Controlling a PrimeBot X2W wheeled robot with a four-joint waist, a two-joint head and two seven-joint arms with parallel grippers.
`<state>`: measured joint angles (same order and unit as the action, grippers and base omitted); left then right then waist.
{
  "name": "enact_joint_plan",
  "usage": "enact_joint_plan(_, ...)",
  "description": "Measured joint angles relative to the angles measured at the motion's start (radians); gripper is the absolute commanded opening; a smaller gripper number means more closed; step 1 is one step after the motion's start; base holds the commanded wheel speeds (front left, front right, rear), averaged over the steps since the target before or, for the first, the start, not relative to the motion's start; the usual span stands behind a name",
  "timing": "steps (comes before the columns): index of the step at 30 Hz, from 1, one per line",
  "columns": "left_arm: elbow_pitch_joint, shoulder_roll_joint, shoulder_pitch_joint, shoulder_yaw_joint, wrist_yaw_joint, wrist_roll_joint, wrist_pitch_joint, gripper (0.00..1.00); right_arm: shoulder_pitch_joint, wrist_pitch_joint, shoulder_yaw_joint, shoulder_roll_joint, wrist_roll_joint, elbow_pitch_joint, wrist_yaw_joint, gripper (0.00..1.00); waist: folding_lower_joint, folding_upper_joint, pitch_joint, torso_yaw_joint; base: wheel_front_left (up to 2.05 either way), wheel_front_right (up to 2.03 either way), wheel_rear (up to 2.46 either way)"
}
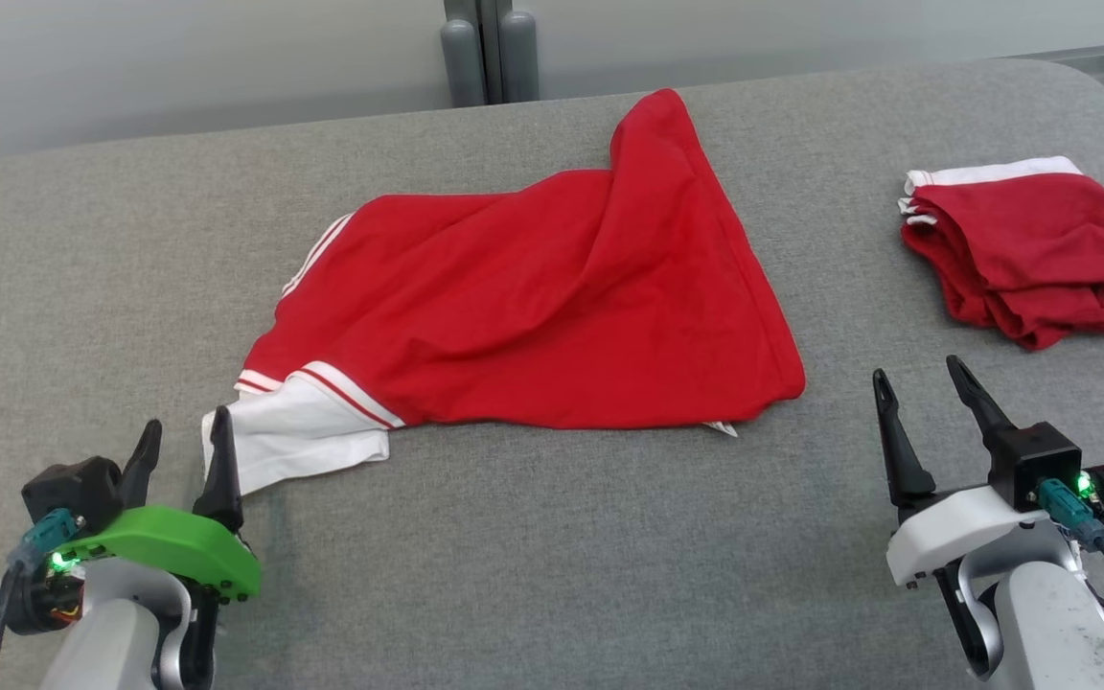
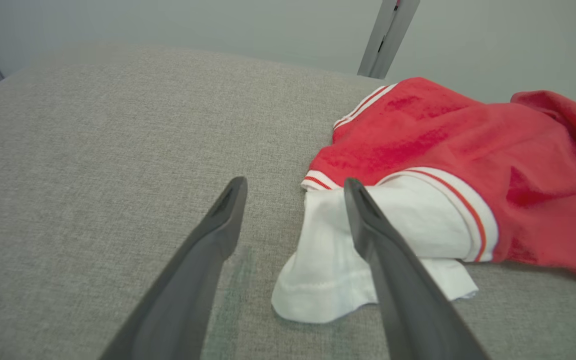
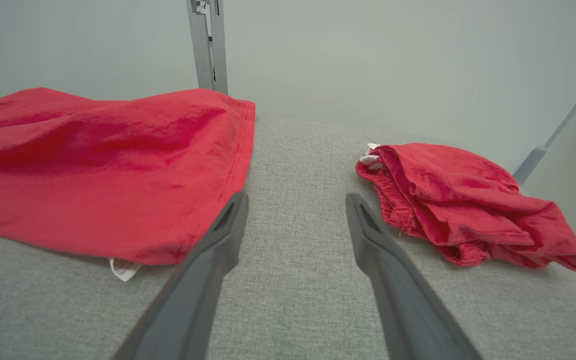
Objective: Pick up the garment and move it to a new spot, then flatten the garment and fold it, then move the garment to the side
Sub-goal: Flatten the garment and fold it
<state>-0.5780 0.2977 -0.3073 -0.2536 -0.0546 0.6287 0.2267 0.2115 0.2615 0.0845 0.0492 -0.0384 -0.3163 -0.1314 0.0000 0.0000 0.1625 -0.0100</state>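
A red garment with a white sleeve and striped trim lies loosely spread and wrinkled across the middle of the grey table. My left gripper stands open at the lower left, its right finger just beside the white sleeve. Nothing is between its fingers. At the lower right my right gripper is open too, apart from the red hem, which lies to its left in the right wrist view.
A second red garment with white trim lies bunched near the table's right edge, also in the right wrist view. A grey post rises behind the table's far edge. Bare grey cloth surface spans the near side between my grippers.
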Motion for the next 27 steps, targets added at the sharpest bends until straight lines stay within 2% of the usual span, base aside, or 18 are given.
enact_joint_plan(6, 0.101, -0.053, 0.040, 0.008, 0.004, -0.031, 0.031, 1.00, 0.025, -0.010, -0.013, 0.000, -0.015, -0.039, 0.000, 1.00, 0.0000, 0.0000, -0.008, 0.020, 0.00, 0.00, 0.00)
enact_joint_plan(11, 0.206, -0.114, 0.090, 0.025, 0.011, -0.068, 0.035, 1.00, 0.107, -0.084, -0.060, 0.000, -0.033, -0.122, 0.000, 1.00, 0.0000, 0.0000, -0.007, 0.041, 0.00, 0.00, 0.00)
enact_joint_plan(14, 0.257, -0.158, 0.127, 0.024, 0.011, -0.094, 0.036, 1.00, 0.192, -0.165, -0.098, 0.016, -0.041, -0.217, 0.000, 1.00, 0.0000, 0.0000, 0.000, 0.059, 0.00, 0.00, 0.00)
enact_joint_plan(21, 0.284, -0.192, 0.142, 0.021, -0.004, -0.133, 0.036, 1.00, 0.335, -0.311, -0.174, 0.099, 0.030, -0.391, 0.000, 1.00, 0.0000, 0.0000, 0.015, 0.103, 0.00, 0.00, 0.00)
enact_joint_plan(27, 0.284, -0.207, 0.144, 0.029, -0.015, -0.150, 0.036, 1.00, 0.417, -0.433, -0.273, 0.133, 0.155, -0.496, 0.000, 1.00, 0.0000, 0.0000, 0.026, 0.144, 0.00, 0.00, 0.00)
